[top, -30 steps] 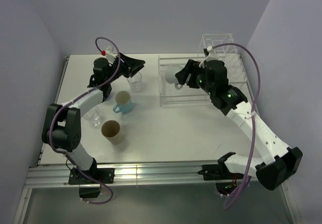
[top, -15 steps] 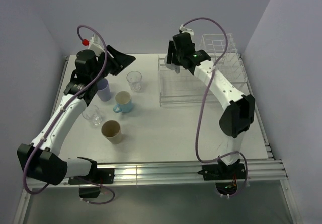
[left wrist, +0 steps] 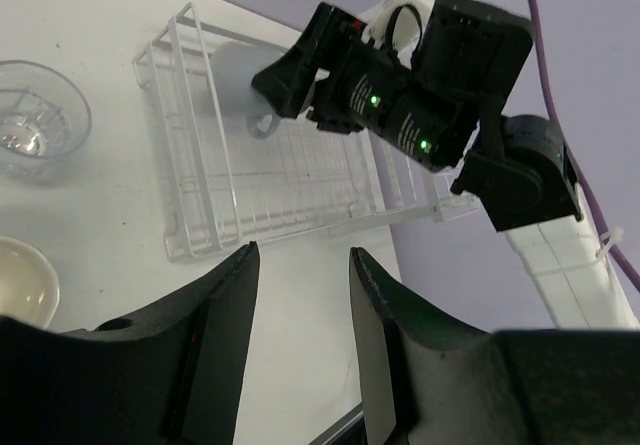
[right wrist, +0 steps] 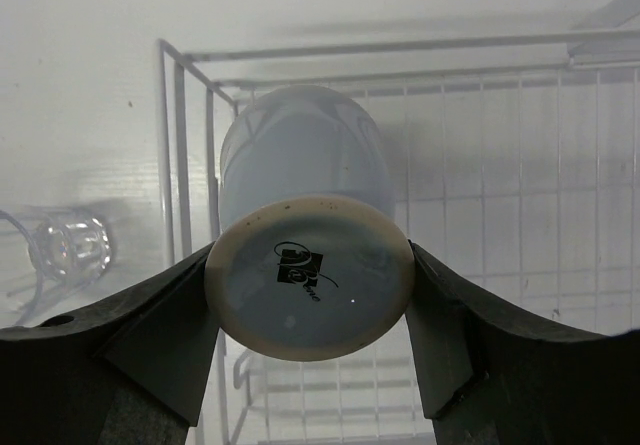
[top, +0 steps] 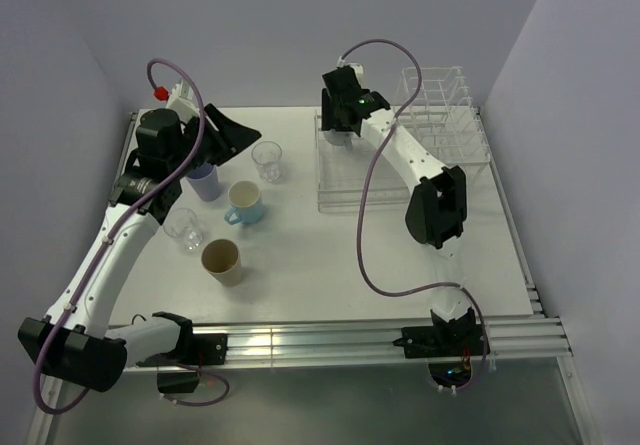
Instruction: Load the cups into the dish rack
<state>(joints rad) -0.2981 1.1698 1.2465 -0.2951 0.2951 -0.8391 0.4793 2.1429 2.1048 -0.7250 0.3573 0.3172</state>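
1. Right wrist view: the right hand (right wrist: 310,300) is clamped on a light blue mug (right wrist: 300,165), one finger on each side of its foot, with the cream-rimmed base turned to the camera.
2. The base carries a small dark square logo with a cursive flourish; its lettering is too small to read. No other writing is legible in any view.
3. That mug sits over the left end of the dish rack (right wrist: 500,165), above the flat grid tray. The frames do not show whether it touches the wires.
4. In the left wrist view the left hand (left wrist: 300,350) is open, its two fingers spread with nothing between them, above the bench (top: 350,255).
5. There are six cups: one in the right hand and five standing on the bench left of the rack.
6. The five are two clear glasses (top: 266,160) (top: 184,230), one lavender tumbler (top: 206,181), a second light blue mug (top: 243,203) with a cream interior, and one tan cup (top: 222,261).
7. The tumbler is partly hidden under the left arm.
8. There is one white wire rack; its taller divider section stands at the far right, well apart from the held mug.
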